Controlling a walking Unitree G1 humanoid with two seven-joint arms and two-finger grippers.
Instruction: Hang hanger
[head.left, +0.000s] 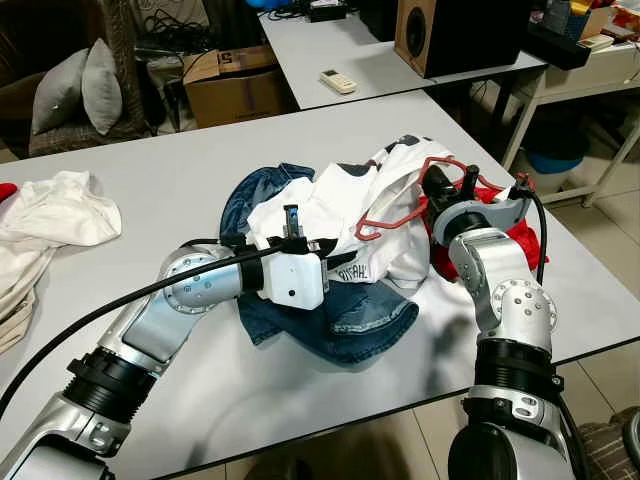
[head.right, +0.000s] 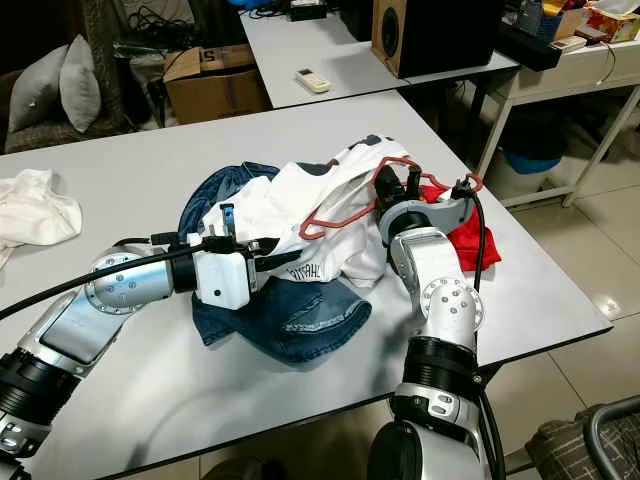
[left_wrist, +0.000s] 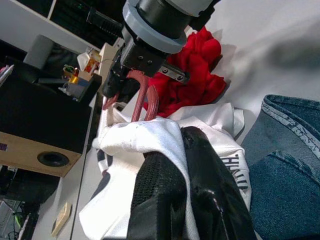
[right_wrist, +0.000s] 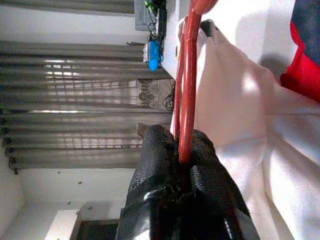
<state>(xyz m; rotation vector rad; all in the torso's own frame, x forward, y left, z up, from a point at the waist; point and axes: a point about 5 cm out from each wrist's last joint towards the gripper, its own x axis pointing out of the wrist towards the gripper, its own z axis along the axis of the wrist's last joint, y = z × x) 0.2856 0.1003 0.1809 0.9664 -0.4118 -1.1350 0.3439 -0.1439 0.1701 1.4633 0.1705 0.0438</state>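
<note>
A red wire hanger (head.left: 392, 219) lies tangled in a white printed shirt (head.left: 345, 205) on the grey table (head.left: 180, 170). My right gripper (head.left: 452, 182) is at the shirt's right side, shut on the hanger's wire (right_wrist: 186, 75). The hanger's hook (head.left: 362, 234) pokes out over the shirt's front. My left gripper (head.left: 345, 260) reaches in from the left, shut on a fold of the white shirt (left_wrist: 150, 140). Blue jeans (head.left: 340, 320) lie under the shirt. A red cloth (head.left: 520, 240) sits behind my right wrist.
A crumpled white cloth (head.left: 50, 215) lies at the table's left edge. A second table behind holds a remote (head.left: 337, 81) and a black speaker (head.left: 440, 35). A cardboard box (head.left: 235, 85) and a cushioned chair (head.left: 75, 85) stand further back.
</note>
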